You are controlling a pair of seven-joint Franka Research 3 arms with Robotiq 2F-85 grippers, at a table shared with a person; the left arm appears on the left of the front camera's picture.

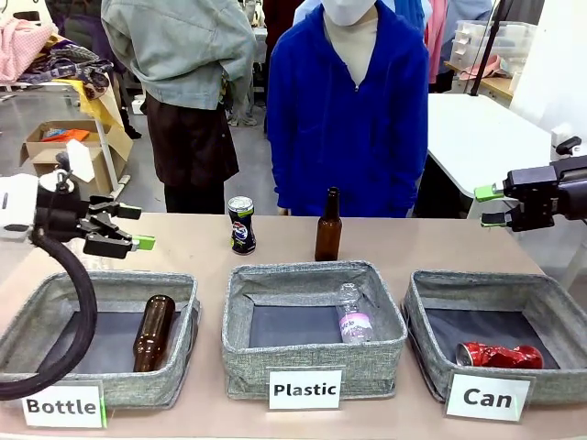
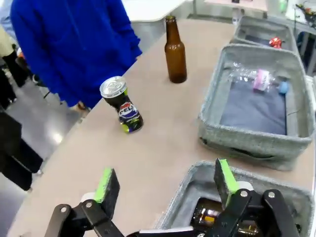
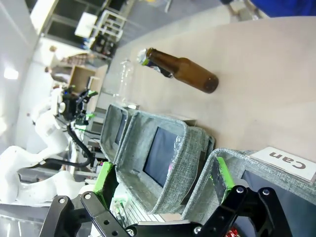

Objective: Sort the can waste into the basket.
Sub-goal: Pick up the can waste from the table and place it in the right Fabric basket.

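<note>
A dark blue-black Pepsi can [image 1: 241, 225] [image 2: 122, 103] with a silver top stands upright on the table's far side, left of centre. The crushed shiny red can [image 1: 500, 356] [image 2: 275, 42] lies on the dark floor of the grey basket [image 1: 418, 302] [image 3: 207, 182] labelled "Can" at the front right. My left gripper [image 1: 136, 227] [image 2: 165, 180] hovers open and empty over the far edge of the left basket, pointing towards the Pepsi can. My right gripper [image 1: 486, 206] [image 3: 164, 175] hangs open and empty above the table's right end, beyond the Can basket.
A brown glass bottle [image 1: 328, 225] [image 2: 175, 52] stands right of the Pepsi can. The "Plastic" basket [image 1: 240, 321] in the middle holds a clear bottle [image 1: 353, 316]. The "Bottle" basket [image 1: 27, 321] at the left holds a brown bottle [image 1: 153, 332]. A person in blue [image 1: 348, 110] stands at the far edge.
</note>
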